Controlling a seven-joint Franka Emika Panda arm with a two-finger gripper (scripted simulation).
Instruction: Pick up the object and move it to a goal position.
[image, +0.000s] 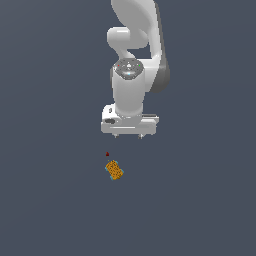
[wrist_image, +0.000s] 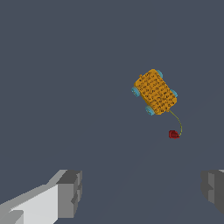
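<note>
Uniform dark grey-blue surface (image: 50, 200) fills both views, with no visible edges or markings.

Nearest in the exterior view lies the object (image: 114, 170), a small orange-yellow studded block with teal-blue bits at its corners. It sits skewed, its long side running diagonally, and nothing touches it. Just beyond the block is a tiny dark red dot, part of the same object. In the wrist view a thin curved line runs from the block (wrist_image: 155, 92) to the dot (wrist_image: 173, 134).

Farther back, the claw (image: 128, 135) hangs above the surface, pointing down, clear of the object. Its fingers (wrist_image: 70, 192) stand wide apart and hold nothing. The white arm (image: 132, 60) rises behind it and leaves the picture at the top.
</note>
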